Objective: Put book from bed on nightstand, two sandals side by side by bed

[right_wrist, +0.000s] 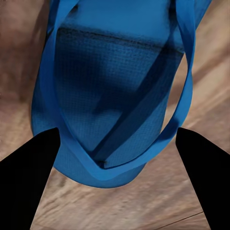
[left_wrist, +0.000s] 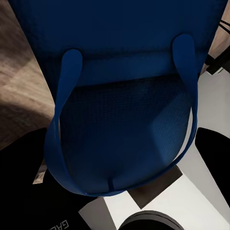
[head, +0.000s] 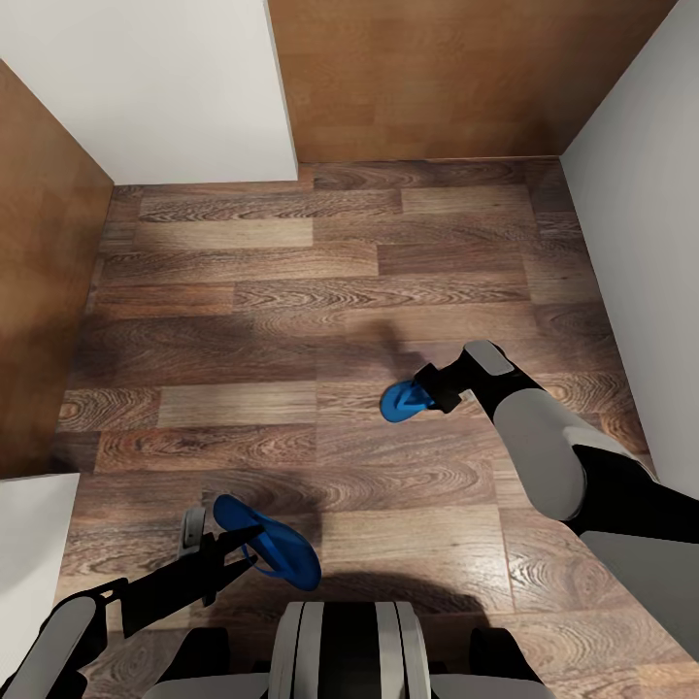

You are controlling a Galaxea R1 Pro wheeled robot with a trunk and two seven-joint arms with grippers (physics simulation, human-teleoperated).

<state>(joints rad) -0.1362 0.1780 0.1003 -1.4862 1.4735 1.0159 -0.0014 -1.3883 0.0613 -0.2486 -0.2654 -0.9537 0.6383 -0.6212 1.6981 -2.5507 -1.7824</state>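
Observation:
Two bright blue sandals show on the wood-plank floor of the bedroom. One sandal (head: 277,553) (left_wrist: 120,120) hangs just in front of my base, lifted off the floor, with my left gripper (head: 225,534) shut on its near end. The left fingers show on either side of its strap in the left wrist view. The other sandal (head: 398,401) (right_wrist: 115,96) lies further out to the right. My right gripper (head: 429,390) (right_wrist: 117,139) holds its strap at the toe end, with black fingertips (right_wrist: 33,172) spread on either side. The book, bed and nightstand are out of view.
White walls stand at the back left (head: 146,87) and along the right (head: 641,243). Brown wooden panels close the left side (head: 39,291) and the back (head: 437,78). A white block (head: 29,563) sits at the near left. Open floor (head: 291,291) lies ahead.

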